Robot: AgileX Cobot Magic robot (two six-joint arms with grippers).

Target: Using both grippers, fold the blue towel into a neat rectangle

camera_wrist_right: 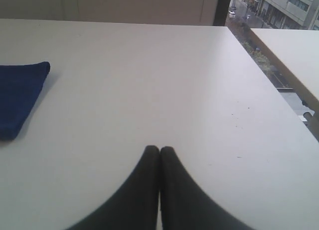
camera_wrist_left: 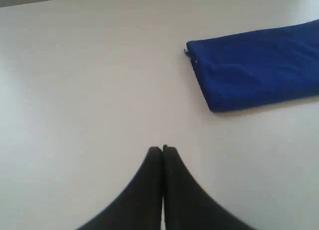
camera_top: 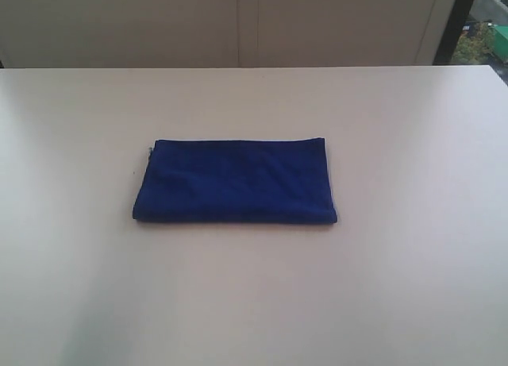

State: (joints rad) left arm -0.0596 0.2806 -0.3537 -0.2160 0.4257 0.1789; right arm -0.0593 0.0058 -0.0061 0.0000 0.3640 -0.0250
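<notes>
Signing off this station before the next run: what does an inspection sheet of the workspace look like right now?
Surface: pale table, smooth, a few small dark marks on the right part.
Job's things: towel lies flat mid-table, folded into a rectangle.
Clutter: nothing seen.
Grippers: left gripper shut, empty, clear of the towel; right gripper shut, empty, clear of the towel.
Cables: nothing seen.
Surroundings: wall behind the table; window showing a street and buildings.

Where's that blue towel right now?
The blue towel lies folded flat on the table, just left of the middle in the exterior view.
</notes>
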